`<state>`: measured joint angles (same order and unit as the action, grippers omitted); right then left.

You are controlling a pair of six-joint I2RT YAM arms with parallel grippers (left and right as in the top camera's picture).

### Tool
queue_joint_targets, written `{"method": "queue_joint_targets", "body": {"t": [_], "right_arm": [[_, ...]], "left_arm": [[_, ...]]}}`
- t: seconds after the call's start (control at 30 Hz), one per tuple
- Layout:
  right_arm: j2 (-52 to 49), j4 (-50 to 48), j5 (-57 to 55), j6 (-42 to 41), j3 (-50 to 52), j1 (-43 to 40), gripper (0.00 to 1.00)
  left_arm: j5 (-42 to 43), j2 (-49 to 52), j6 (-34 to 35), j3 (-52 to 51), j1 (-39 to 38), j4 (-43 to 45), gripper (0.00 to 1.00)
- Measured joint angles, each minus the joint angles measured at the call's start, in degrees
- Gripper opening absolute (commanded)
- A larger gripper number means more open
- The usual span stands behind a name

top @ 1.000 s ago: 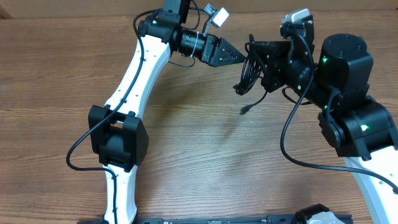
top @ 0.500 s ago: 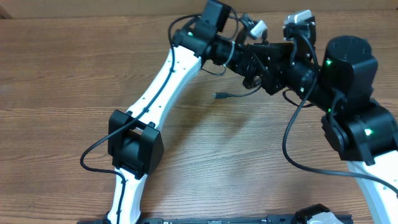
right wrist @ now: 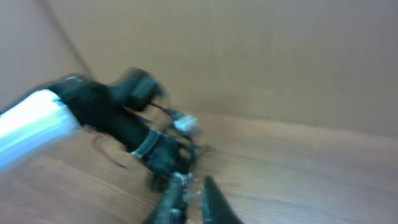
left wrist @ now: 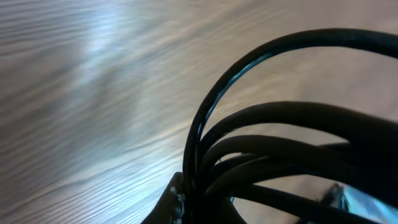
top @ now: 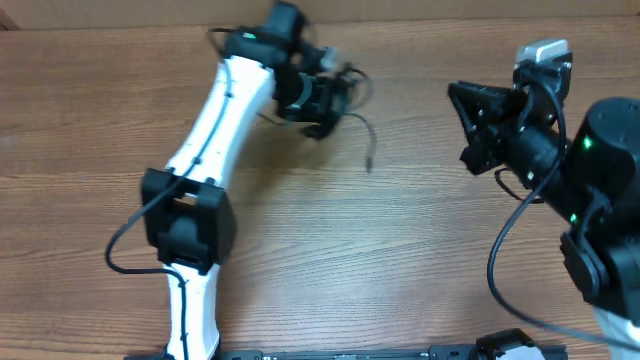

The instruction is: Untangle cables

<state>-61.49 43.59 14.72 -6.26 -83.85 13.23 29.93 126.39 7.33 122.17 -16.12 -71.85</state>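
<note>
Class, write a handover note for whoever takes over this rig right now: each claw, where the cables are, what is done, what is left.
Left claw: shut on the cables, which are bunched in loops at its fingers; one loose end trails out beside it.
Right claw: well apart from the bundle, no cable seen in it; nearly shut, just starting to open.
Done: bundle gripped by one claw.
Left: the cords are looped together; every one needs separating.

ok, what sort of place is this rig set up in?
Probably a robotics lab bench: two white arms with black joints at a wood-grain table, working a bundle of thin black cables.
</note>
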Motion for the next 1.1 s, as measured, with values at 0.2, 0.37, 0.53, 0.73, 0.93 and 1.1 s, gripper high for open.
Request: {"method": "queue_joint_targets", "body": {"t": [0.2,0.37,0.53,0.73,0.93,1.1], "right_arm": [[-8.0,2.8,0.4,3.0,-0.2,0.1,0.82],[-17.0,3.1,3.7,12.5,-0.2,3.2,0.82],[-25.3,1.4,5.3,21.6,-0.2,6.2,0.75],[-27.8,-4.7,5.0,25.7,-0.2,7.0,0.75],[-27.8,-5.4,4.7,26.0,-3.5,7.1,0.76],[-27.8,-7.0,4.9,26.0,-6.0,7.5,0.77]], "left_arm": [[-1.1,0.0,-0.2,0.0,1.9,-0.8,0.04],[-1.1,0.0,-0.2,0.0,0.3,-0.8,0.04],[-1.1,0.0,-0.2,0.0,-0.3,-0.9,0.04],[-1.1,0.0,-0.2,0.0,-0.3,-1.0,0.04],[-1.1,0.0,-1.3,0.0,-0.8,-1.0,0.04],[-1.1,0.0,-1.7,0.0,-1.6,-1.0,0.04]]}}
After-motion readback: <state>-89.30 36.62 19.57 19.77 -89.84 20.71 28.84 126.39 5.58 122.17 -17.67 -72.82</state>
